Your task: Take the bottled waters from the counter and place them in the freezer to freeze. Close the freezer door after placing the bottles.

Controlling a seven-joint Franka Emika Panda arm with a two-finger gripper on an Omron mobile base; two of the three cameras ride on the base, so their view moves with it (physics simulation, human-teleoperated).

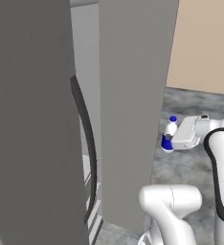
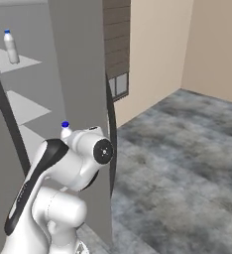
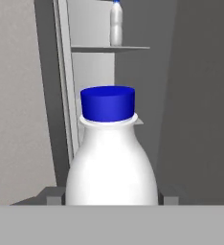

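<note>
**Fingers Clamped on Labelled Bottle at the Open Freezer**

Fingers of the white arm's gripper are closed on the small whitish plastic bottle with a blue cap and dark blue label, one finger at each side of its lower body in the hand view. This bottle is upright and carried clear of the mottled grey floor.

Landmark: the tall grey freezer compartment with white shelves.
- The held bottle is in front of the freezer's open side, near its middle shelves, with its cap pointing up.
- The second bottle, a plain clear plastic one with a blue cap, stands upright on an upper white shelf inside the freezer, above and beyond the held bottle.
- The flat grey freezer door with its long dark curved handle stands swung open beside the freezer.
</note>
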